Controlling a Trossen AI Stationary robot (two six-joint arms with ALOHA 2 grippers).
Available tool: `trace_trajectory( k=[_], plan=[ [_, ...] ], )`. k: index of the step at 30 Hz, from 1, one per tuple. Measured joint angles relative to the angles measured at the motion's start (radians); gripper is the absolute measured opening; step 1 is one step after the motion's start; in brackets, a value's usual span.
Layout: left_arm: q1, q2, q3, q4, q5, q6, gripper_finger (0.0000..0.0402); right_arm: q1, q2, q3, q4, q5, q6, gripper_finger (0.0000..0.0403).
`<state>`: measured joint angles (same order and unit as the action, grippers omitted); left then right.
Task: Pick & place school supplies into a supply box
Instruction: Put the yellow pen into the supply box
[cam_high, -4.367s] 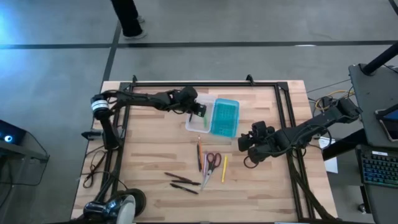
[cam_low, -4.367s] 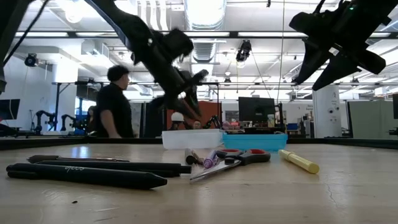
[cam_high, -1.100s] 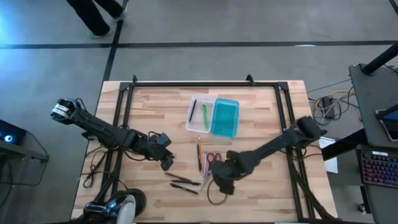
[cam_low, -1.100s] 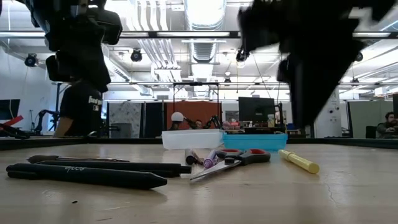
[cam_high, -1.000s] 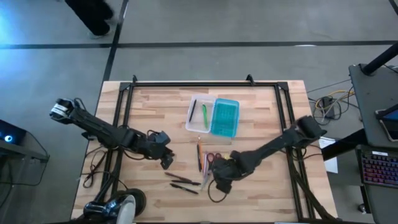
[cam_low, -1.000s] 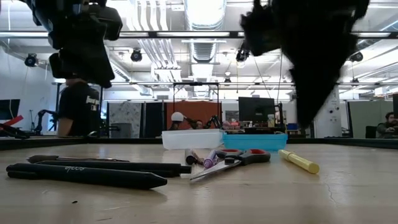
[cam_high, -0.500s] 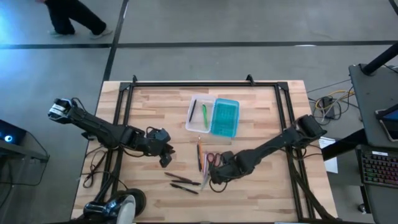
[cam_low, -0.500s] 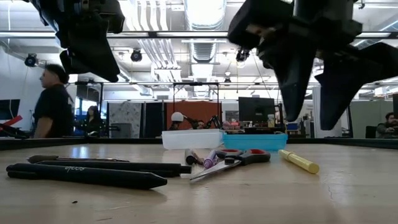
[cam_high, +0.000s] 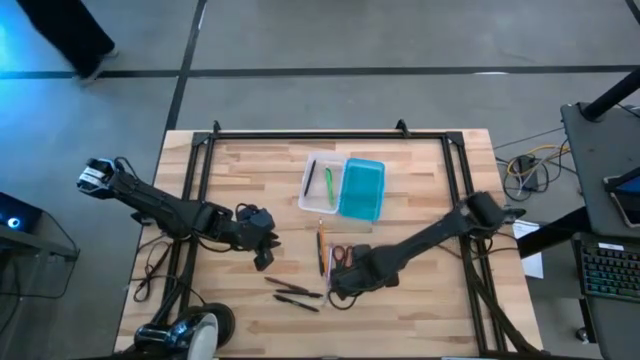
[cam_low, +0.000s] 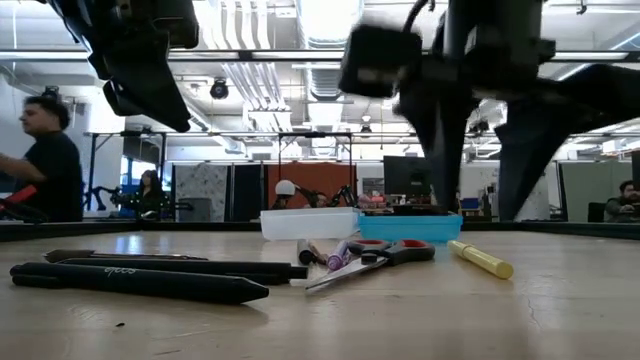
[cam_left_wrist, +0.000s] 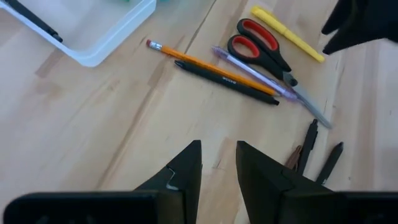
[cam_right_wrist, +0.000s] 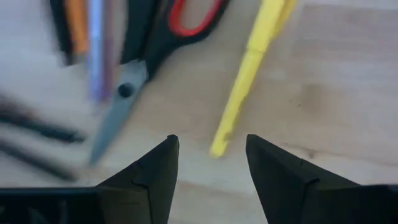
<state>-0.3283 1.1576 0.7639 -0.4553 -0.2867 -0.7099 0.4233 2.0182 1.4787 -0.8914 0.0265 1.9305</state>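
Observation:
The supply box lies open at the table's middle, clear tray (cam_high: 320, 186) and teal lid (cam_high: 362, 189) side by side. A green marker (cam_high: 328, 185) and a dark pen (cam_high: 310, 178) lie in the tray. Nearer lie an orange pencil (cam_left_wrist: 199, 62), a dark pen (cam_left_wrist: 224, 78), a purple pen (cam_left_wrist: 264, 79), red-handled scissors (cam_left_wrist: 261, 46), a yellow marker (cam_right_wrist: 249, 74) and more dark pens (cam_high: 295, 291). My right gripper (cam_right_wrist: 211, 146) hovers open above the yellow marker's near tip. My left gripper (cam_left_wrist: 219, 158) hovers left of the supplies, open with a narrow gap.
A black frame (cam_high: 300, 134) runs along the table's far edge and down both sides. Bare wood (cam_high: 420, 190) stretches right of the box and along the near edge. A person (cam_low: 45, 160) shows in the room beyond the table.
My right gripper has moved a little toward the table's left, over the near ends of the scissors and yellow marker, and has turned about so that both fingers show apart in the low view. The person in the background has walked to the left.

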Motion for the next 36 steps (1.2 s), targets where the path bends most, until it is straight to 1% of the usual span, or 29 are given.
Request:
trace_trajectory(
  k=[3,5,7,10,16,19,25,28,32,36],
  plan=[
    [0.000,0.000,0.000,-0.013,0.000,0.019,0.0083,-0.002,0.099,0.113,-0.206,0.000,0.004,0.0173],
    [0.000,0.000,0.000,-0.019,0.000,0.030,0.0083,-0.004,0.152,0.179,-0.295,0.001,0.009,0.0172],
    [0.000,0.000,0.000,-0.019,0.000,0.042,0.0083,-0.012,0.185,0.215,-0.307,0.002,-0.013,0.0170],
    [0.000,0.000,0.000,-0.020,0.000,0.060,0.0083,-0.033,0.223,0.238,-0.281,-0.002,-0.037,0.0164],
    [0.000,0.000,0.000,-0.041,0.000,0.062,0.0083,-0.066,0.227,0.204,-0.237,0.003,-0.046,0.0136],
    [0.000,0.000,0.000,-0.058,0.000,0.062,0.0083,-0.081,0.224,0.171,-0.221,-0.007,-0.078,0.0107],
    [0.000,0.000,-0.001,-0.070,0.000,0.046,0.0083,-0.092,0.225,0.116,-0.300,0.008,-0.136,0.0029],
    [0.000,0.000,-0.002,-0.070,0.000,0.027,0.0083,-0.088,0.225,0.110,-0.334,0.024,-0.204,0.0020],
    [0.000,0.000,-0.010,-0.069,-0.003,-0.003,0.0083,-0.068,0.190,0.105,-0.330,0.096,-0.247,0.0019],
    [0.000,0.000,-0.019,-0.069,-0.011,-0.034,0.0083,-0.032,0.118,0.099,-0.338,0.241,-0.176,0.0017]
  ],
)
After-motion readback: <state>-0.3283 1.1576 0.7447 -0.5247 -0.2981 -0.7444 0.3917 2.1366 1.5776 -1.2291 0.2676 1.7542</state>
